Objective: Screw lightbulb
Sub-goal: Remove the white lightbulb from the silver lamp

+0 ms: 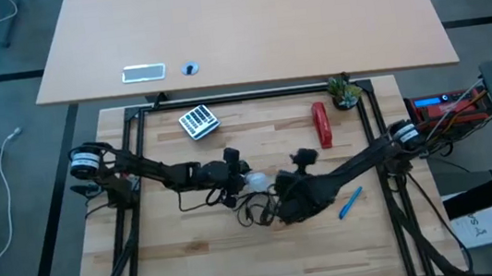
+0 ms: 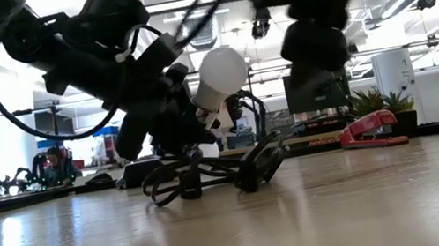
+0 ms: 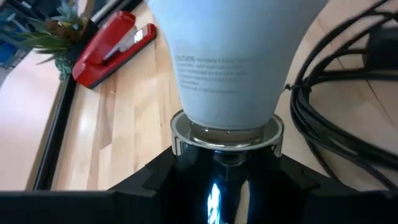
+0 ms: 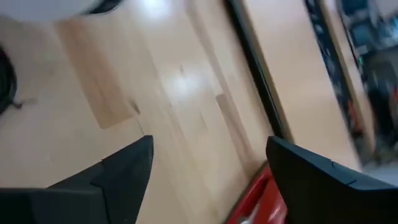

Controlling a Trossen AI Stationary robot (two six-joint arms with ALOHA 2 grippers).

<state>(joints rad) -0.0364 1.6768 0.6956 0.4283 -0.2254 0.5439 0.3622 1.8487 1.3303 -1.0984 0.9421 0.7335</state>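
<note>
From the high view, I have both arms meeting at the middle of the table point(image 1: 241, 259). The left gripper point(image 1: 232, 179) reaches in from the left and the right gripper point(image 1: 282, 197) from the right, with the lightbulb point(image 1: 255, 182) between them above a tangle of black cord point(image 1: 256, 213). The red stapler point(image 1: 322, 125) lies farther back to the right, well apart.

In the low view the bulb point(image 2: 220, 73) is off the table, tilted, globe up and to the right, its narrow end buried in the dark left gripper point(image 2: 166, 114). The right arm hangs just beside it.

The left wrist view shows the silver socket point(image 3: 227, 132) clamped between my left fingers point(image 3: 155, 183), the bulb's neck point(image 3: 227, 74) seated in its rim — so that gripper holds the socket, not the glass.

The right wrist view shows its fingers point(image 4: 124, 167) spread wide over bare wood, a sliver of the white globe point(image 4: 56, 6) at the edge.

My judgement: the right gripper needs to close lightly around the globe, square to the socket's axis, and turn without side load — otherwise the thread could cross.
</note>
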